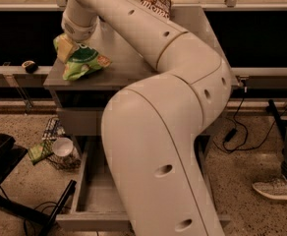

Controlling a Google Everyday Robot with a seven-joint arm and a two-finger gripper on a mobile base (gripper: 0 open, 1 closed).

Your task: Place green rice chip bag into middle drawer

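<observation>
Large white robot arm (158,146) across mid-frame, reaching up-left. Grey cabinet surface (121,60) behind it. Middle drawer (78,186) pulled out low near the floor, inside partly hidden by the arm. Green rice chip bag (82,63) on the surface at its left front corner, tilted, upper end raised. Gripper (71,44) right at that upper end, touching the bag and closing on it; cannot tell how wide open. Tan-brown chip bag (156,1) at the back of the surface.
</observation>
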